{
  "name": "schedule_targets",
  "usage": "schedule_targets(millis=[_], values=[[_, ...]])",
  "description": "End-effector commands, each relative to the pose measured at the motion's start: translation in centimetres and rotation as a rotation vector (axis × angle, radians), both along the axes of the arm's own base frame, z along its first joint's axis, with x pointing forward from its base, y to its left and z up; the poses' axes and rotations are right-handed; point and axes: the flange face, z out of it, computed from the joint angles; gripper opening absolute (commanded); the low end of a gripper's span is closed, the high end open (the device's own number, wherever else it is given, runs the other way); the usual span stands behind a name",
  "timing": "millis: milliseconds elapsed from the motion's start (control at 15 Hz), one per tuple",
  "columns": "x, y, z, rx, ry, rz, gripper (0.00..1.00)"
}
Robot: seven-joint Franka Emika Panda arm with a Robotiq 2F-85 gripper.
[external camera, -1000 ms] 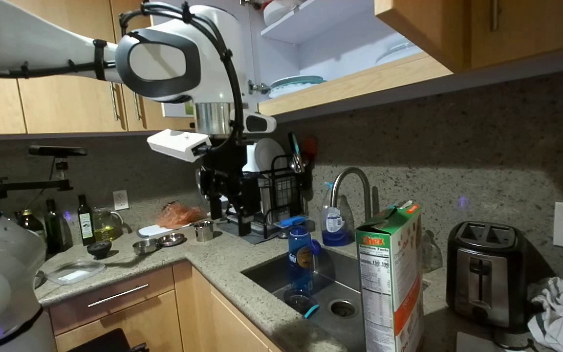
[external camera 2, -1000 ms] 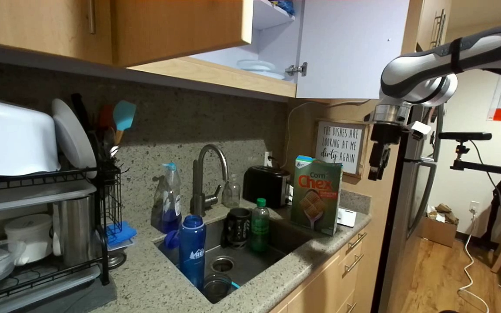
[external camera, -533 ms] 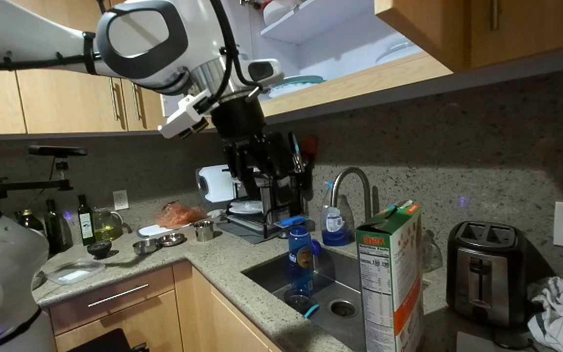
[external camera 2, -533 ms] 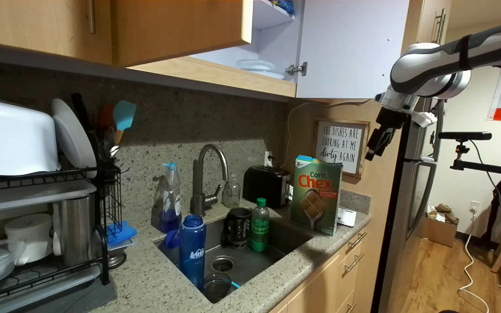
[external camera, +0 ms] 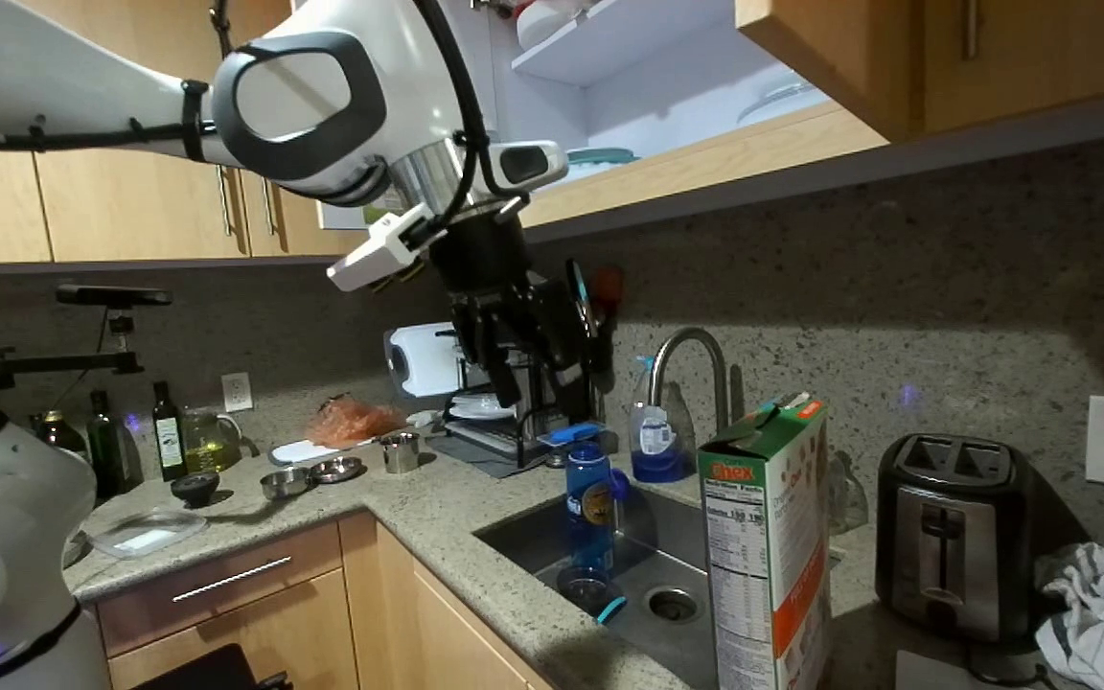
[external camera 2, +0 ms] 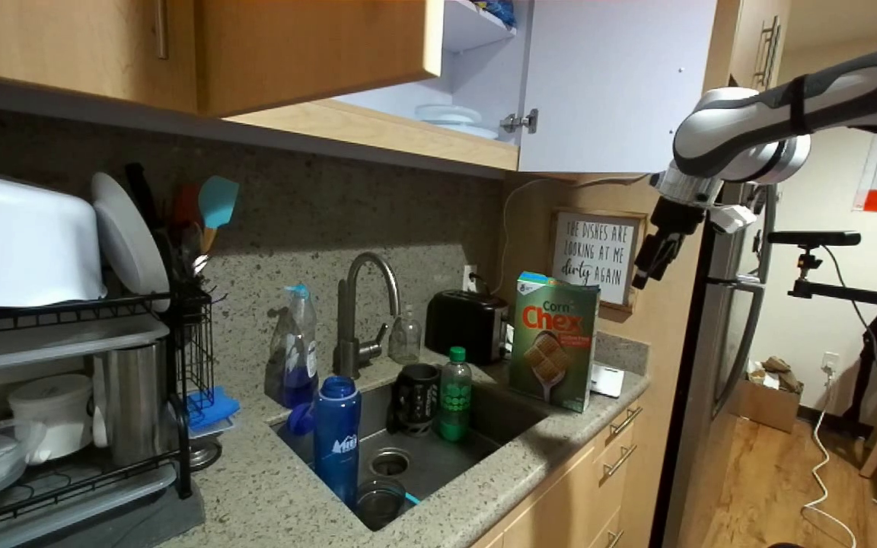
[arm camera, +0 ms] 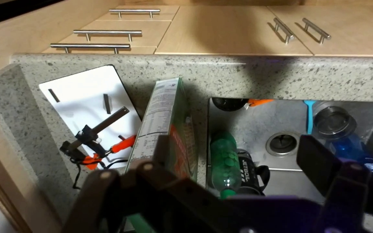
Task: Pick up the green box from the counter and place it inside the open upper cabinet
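Your green box (external camera 2: 554,346) stands upright on the tabletop (external camera: 423,508), just beside the sink (arm camera: 251,127). Of its 2 broad faces, the sink-side is green with red "Chex" lettering, the opposite whitish with an orange-red band; nutrition print fills a narrow white side. Your pincer (external camera: 544,404) hangs spread wide, apart from it.

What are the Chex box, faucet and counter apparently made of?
Chex box: likely cardboard, smooth printed finish; creased, folded top.
Faucet: likely metal, satin, possibly brushed steel; soft grey highlights.
Counter: looks like granite or engineered stone, smooth; dark flecks throughout.
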Motion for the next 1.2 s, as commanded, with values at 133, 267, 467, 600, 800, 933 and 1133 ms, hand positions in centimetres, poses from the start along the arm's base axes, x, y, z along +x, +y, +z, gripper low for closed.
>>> schedule_targets(millis=[133, 267, 467, 600, 800, 933, 1133], values=[[4.9, -2.6, -1.2, -0.072, -0.067, -0.135, 1.0], [6.3, -3.7, -1.8, -0.089, -0.076, -0.169, 1.0], [7.6, -5.3, -2.3, -0.097, -0.081, -0.213, 1.0], [7.5, -7.2, -2.5, -0.084, -0.089, -0.254, 1.0], [6.3, -10.6, -3.4, -0.03, -0.1, -0.335, 1.0], [5.8, -12.2, -4.2, 0.0, -0.108, -0.377, 1.0], [6.0, -12.8, -4.9, 0.027, -0.114, -0.399, 1.0]])
